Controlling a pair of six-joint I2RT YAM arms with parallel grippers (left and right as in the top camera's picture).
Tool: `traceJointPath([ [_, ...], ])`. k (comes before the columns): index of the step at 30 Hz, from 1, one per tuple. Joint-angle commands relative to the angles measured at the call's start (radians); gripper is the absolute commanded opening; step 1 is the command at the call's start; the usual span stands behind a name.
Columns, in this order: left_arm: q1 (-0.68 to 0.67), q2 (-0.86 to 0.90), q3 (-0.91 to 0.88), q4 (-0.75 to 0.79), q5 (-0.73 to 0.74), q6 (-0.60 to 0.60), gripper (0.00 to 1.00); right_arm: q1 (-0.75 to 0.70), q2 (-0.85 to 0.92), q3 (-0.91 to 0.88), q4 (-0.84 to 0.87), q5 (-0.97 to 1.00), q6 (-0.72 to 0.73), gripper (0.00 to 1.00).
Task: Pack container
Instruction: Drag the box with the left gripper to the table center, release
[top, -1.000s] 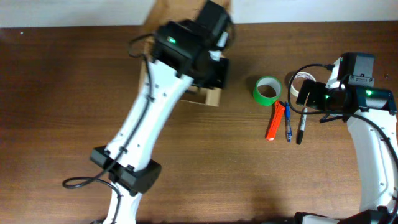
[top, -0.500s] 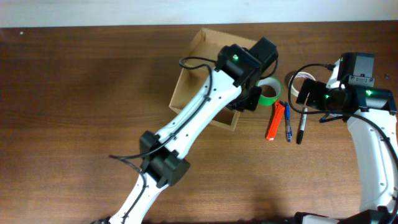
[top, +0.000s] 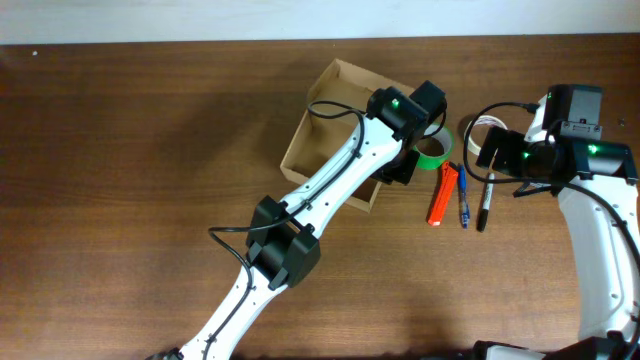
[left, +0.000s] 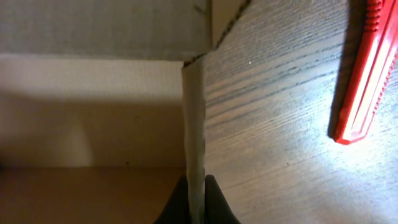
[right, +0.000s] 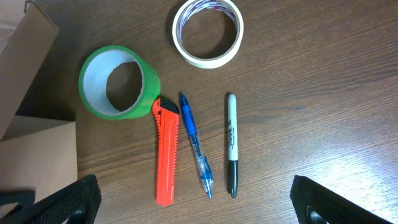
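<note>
The container (top: 318, 112) sits at the far middle of the counter (top: 120, 150), open side up, turned at an angle, with nothing visible inside it. The left arm reaches across it, and the left tool (left: 196, 198) is pressed together on the thin right wall (left: 194, 112), one finger inside the box and one outside. That's a pinch on a single sheet of cardboard!

My read is that this box is light and empty, so it should skid across the wood more readily than it lifts. The wall looks thin enough to flex or crease if pulled sideways. A hold lower down, or closer to the corner where two walls brace each other, would be stiffer.

Just right of the box lie the green tape roll (right: 118, 81) and the orange cutter (right: 165, 152), then the blue pen (right: 196, 146) and black marker (right: 231, 146). The white tape roll (right: 207, 32) sits farther back.

The right tool (right: 196, 202) hangs above that group, fingers spread wide, gripping nothing and touching nothing.
</note>
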Motion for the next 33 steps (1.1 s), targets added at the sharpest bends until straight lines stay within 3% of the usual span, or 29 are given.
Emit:
traceJointPath([
  [1, 0.004, 0.032, 0.010, 0.008, -0.025, 0.031, 0.02, -0.007, 0.008, 0.008, -0.001, -0.014, 0.011, 0.99],
  [2, 0.003, 0.036, 0.010, 0.006, -0.026, 0.031, 0.02, -0.007, 0.008, 0.008, -0.001, -0.014, 0.011, 0.99],
  [3, 0.003, 0.038, 0.010, 0.000, -0.026, 0.031, 0.13, -0.007, 0.008, 0.008, -0.001, -0.014, 0.011, 0.99],
  [5, 0.003, 0.037, 0.011, -0.002, -0.026, 0.032, 0.60, -0.007, 0.008, 0.008, -0.001, -0.014, 0.011, 0.99],
  [7, 0.005, 0.037, 0.020, -0.007, -0.027, 0.035, 0.76, -0.007, 0.008, 0.008, -0.001, -0.014, 0.011, 0.99],
  [9, 0.006, 0.036, 0.033, -0.014, -0.027, 0.035, 0.85, -0.007, 0.008, 0.008, -0.001, -0.014, 0.011, 0.99],
  [15, 0.010, 0.036, 0.147, -0.103, -0.124, 0.035, 0.94, -0.007, 0.008, 0.008, -0.001, -0.014, 0.011, 0.99],
  [21, 0.022, 0.000, 0.291, -0.152, -0.159, 0.038, 0.95, -0.007, 0.008, 0.008, -0.001, -0.014, 0.011, 0.99],
  [29, 0.124, -0.236, 0.314, -0.152, -0.254, 0.040, 0.96, -0.007, 0.008, 0.008, -0.008, -0.017, 0.011, 0.99],
  [33, 0.262, -0.409, 0.314, -0.152, -0.261, 0.049, 0.96, -0.007, 0.008, 0.008, 0.019, -0.105, 0.008, 0.99],
])
